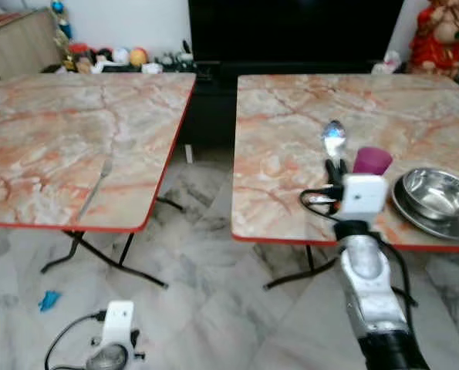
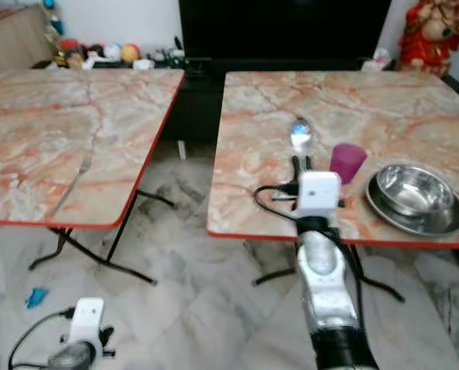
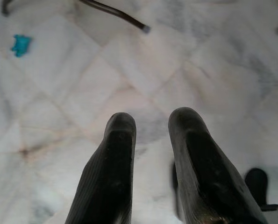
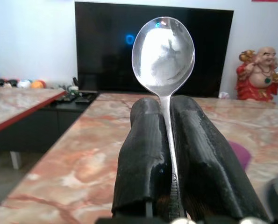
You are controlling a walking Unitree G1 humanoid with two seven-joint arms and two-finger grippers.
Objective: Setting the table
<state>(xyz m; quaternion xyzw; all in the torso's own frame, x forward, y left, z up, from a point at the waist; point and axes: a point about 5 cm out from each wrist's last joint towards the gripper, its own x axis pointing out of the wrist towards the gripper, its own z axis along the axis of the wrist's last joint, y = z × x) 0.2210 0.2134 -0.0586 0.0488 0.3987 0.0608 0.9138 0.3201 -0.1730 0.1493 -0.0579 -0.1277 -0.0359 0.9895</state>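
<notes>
From the head camera I see two marble-patterned folding tables with red edges, side by side with a gap of pale tiled floor between them. My right arm reaches forward over the near edge of the right-hand table point(image 1: 291, 139), and my right gripper point(image 4: 167, 140) has its two black fingers pressed together on the handle of a spoon point(image 4: 163, 56). The spoon stands straight out past the fingertips, its shiny bowl facing the wrist camera, held above the tabletop. Just to the right of the gripper on the same table stands a purple cup point(image 1: 372, 160), and right of that sits a steel bowl point(image 1: 439, 193) resting on a steel plate point(image 1: 414, 217) near the table's front edge. On the left-hand table point(image 1: 44, 139) a fork point(image 1: 95, 189) lies alone, well apart from the other tableware. My left arm hangs low near the floor; my left gripper point(image 3: 150, 135) points down at the tiles with its fingers spread a little, holding nothing. A small blue scrap point(image 1: 49, 300) lies on the floor under the left table. Behind the tables are a dark television screen point(image 4: 153, 51) and a red figurine point(image 4: 261, 74).
</notes>
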